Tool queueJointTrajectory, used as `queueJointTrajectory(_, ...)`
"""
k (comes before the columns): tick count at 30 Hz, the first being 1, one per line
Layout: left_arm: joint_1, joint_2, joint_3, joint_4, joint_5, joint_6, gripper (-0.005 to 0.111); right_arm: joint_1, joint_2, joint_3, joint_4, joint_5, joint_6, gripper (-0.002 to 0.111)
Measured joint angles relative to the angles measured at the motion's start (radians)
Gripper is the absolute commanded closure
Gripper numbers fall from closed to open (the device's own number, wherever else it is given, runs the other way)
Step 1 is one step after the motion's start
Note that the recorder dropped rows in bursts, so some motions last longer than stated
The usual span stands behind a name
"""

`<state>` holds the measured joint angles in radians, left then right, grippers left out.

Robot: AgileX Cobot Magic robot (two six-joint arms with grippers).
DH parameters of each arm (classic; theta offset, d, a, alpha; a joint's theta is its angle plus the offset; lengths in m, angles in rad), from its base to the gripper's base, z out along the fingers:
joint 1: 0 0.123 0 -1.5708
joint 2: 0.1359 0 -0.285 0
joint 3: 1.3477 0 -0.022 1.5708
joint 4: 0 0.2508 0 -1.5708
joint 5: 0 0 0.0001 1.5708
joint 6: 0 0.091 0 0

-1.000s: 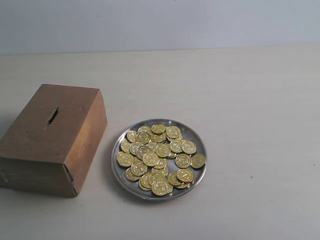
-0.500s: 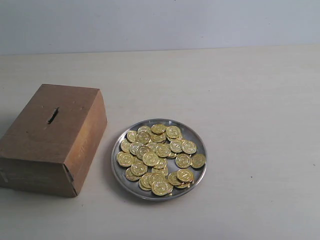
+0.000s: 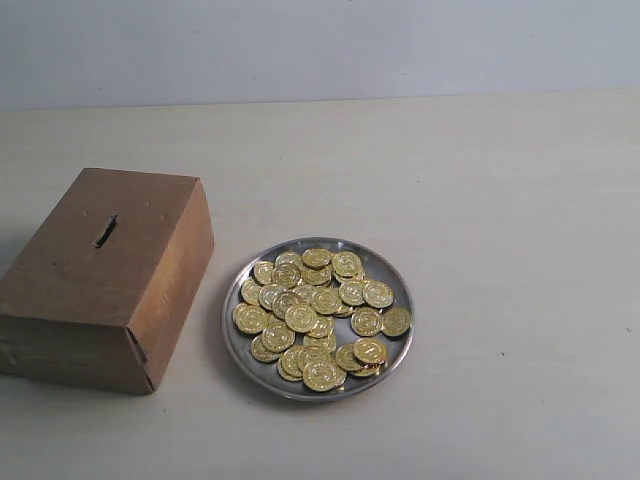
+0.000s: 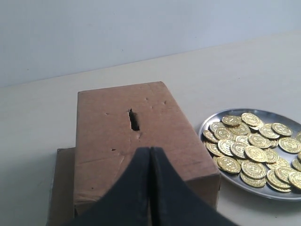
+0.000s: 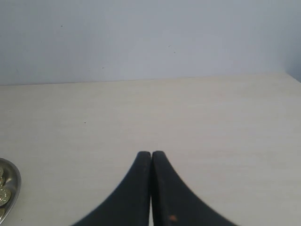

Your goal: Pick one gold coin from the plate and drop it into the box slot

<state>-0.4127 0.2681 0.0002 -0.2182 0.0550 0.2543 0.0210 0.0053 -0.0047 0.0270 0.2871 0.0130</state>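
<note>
The silver plate [image 3: 238,343] lies at the table's middle front, heaped with several gold coins [image 3: 318,316]. To its left stands the brown box [image 3: 100,280] with the dark slot [image 3: 105,231] across its top. Neither arm shows in the exterior view. In the left wrist view my left gripper [image 4: 150,149] is shut and empty, in front of the box [image 4: 164,122], in line with the slot [image 4: 134,120]; the plate [image 4: 282,194] and coins [image 4: 249,146] lie beside it. My right gripper [image 5: 151,153] is shut and empty over bare table, the plate's rim [image 5: 17,183] at that view's edge.
The pale wooden table [image 3: 500,200] runs back to a plain light wall [image 3: 320,45]. A flat piece of cardboard [image 4: 59,188] sticks out beside the box's base in the left wrist view.
</note>
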Motion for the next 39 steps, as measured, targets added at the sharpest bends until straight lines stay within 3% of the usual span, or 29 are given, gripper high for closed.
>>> queueJointTrajectory(19,0.003,-0.235,0.0,0.024,0.032,0.0,0.107,0.0,0.0,0.0,0.0,0.0,0.0,0.108)
queueJointTrajectory(23,0.071,-0.235,0.0,0.024,0.103,-0.012,0.107,0.0,0.0,0.0,0.0,0.0,0.0,0.108)
queueJointTrajectory(32,0.304,-0.263,0.0,0.022,0.254,-0.073,0.107,0.0,0.0,0.0,0.0,0.0,0.0,0.108)
queueJointTrajectory(39,0.33,-0.263,0.0,0.022,0.271,-0.089,0.107,0.0,0.0,0.0,0.0,0.0,0.0,0.108)
